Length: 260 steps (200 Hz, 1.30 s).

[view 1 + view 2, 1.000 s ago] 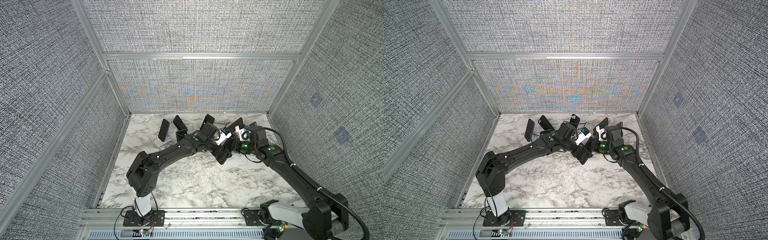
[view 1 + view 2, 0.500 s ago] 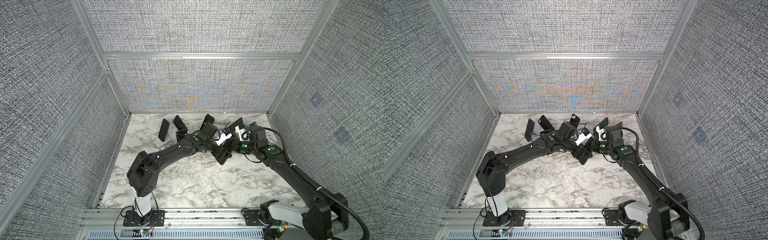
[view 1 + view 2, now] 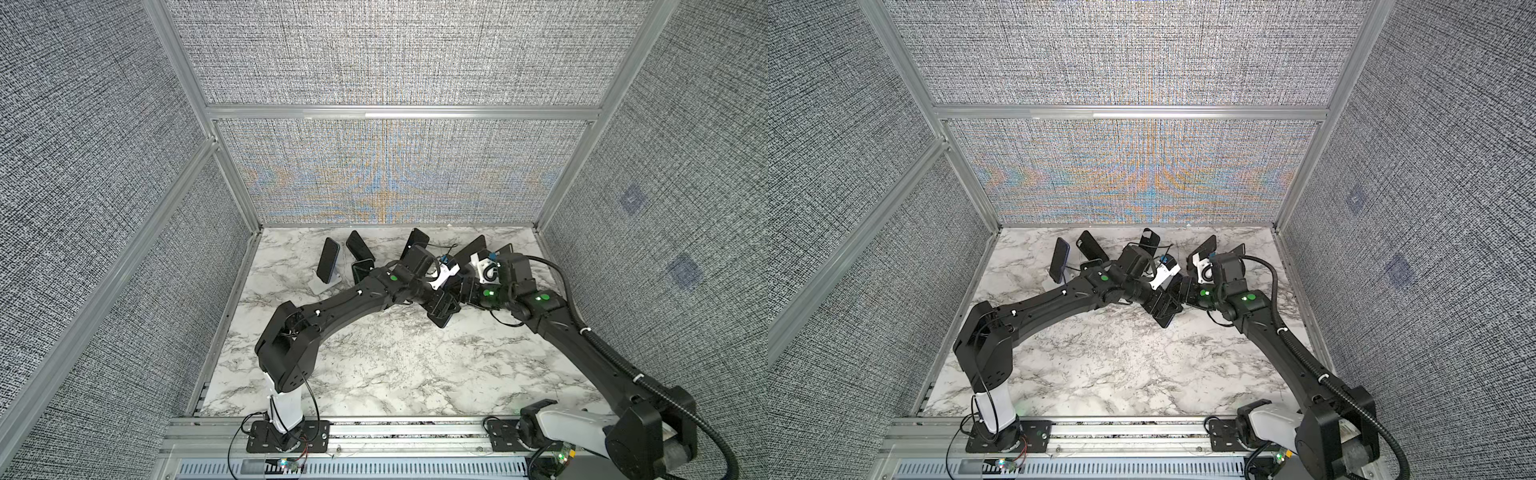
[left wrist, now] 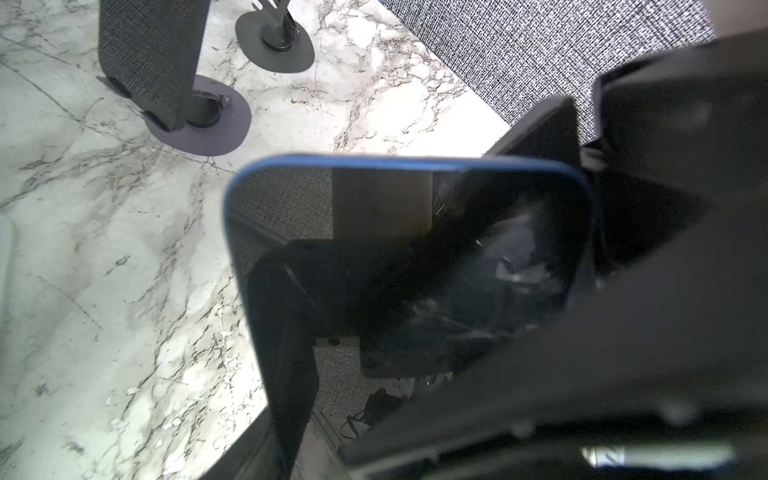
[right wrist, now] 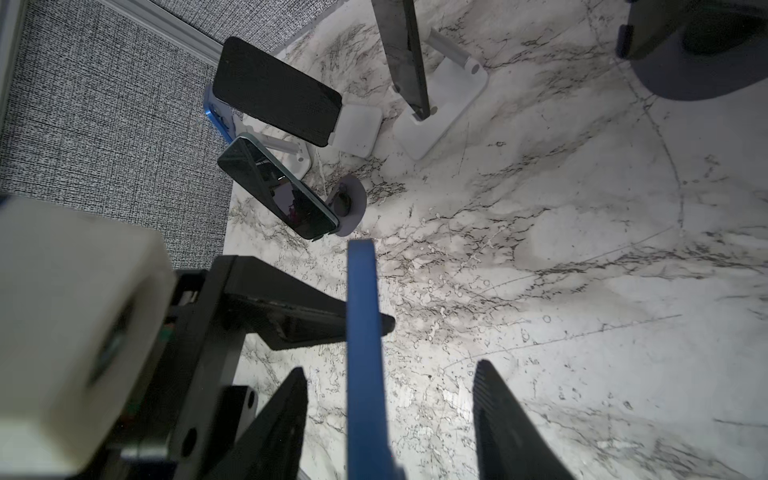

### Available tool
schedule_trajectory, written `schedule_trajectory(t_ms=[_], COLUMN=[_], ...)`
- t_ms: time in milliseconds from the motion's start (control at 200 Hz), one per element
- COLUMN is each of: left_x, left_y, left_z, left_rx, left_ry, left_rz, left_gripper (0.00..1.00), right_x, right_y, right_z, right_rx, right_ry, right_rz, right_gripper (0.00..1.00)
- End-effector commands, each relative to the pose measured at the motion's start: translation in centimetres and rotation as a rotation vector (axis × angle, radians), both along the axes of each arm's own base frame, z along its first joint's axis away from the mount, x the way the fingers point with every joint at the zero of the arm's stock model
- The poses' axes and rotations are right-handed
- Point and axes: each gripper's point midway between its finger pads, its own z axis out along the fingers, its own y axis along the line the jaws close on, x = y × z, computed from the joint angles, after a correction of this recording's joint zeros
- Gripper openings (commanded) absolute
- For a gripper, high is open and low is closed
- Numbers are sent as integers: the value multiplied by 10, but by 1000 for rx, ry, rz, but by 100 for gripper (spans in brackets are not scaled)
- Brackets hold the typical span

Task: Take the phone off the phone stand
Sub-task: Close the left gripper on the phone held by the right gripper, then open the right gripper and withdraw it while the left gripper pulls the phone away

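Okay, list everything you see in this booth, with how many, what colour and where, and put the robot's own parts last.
blue-edged phone: one, dark screen, mid-table between both tools
phones on stands: at least five, dark, along the table's back
white stands: at least two, under back phones
round-based stands: at least two, dark grey, back of table
marble table: one, white with grey veins
fabric walls: three sides, grey, aluminium-framed
left tool: one, black, appears to grip the blue-edged phone
right tool: one, black, open either side of that phone's edge
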Motion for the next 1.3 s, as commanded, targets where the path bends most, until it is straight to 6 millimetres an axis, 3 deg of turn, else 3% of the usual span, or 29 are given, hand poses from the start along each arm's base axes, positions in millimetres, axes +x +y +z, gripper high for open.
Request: schedule_trajectory(t_ms=[0, 420, 570, 710, 840, 1101, 1161, 1296], left_x=[4, 17, 11, -1, -21, -58, -58, -51], left_y=[-2, 18, 41, 96, 167, 283, 300, 304], left_z=[2, -7, -8, -16, -31, -46, -48, -65], left_rx=[-18, 44, 95, 187, 376, 420, 395, 353], left_ry=[-3, 45, 52, 119, 204, 376, 372, 356], left_rz=[7, 112, 179, 326, 499, 730, 796, 822], left_gripper=[39, 1, 0, 0, 0, 0, 0, 0], right_x=[-4, -23, -23, -16, -10, -8, -7, -4], right_y=[-6, -41, -59, -66, -66, -66, -67, -66], right_z=[2, 17, 14, 15, 13, 11, 11, 14], right_rx=[-32, -131, -162, -179, -189, -177, -180, -171], right_ry=[-3, -41, -47, -57, -57, -78, -85, -99], right_rz=[0, -75, -127, -145, -139, -146, -149, -144], right_gripper=[59, 65, 65, 64, 64, 64, 64, 64])
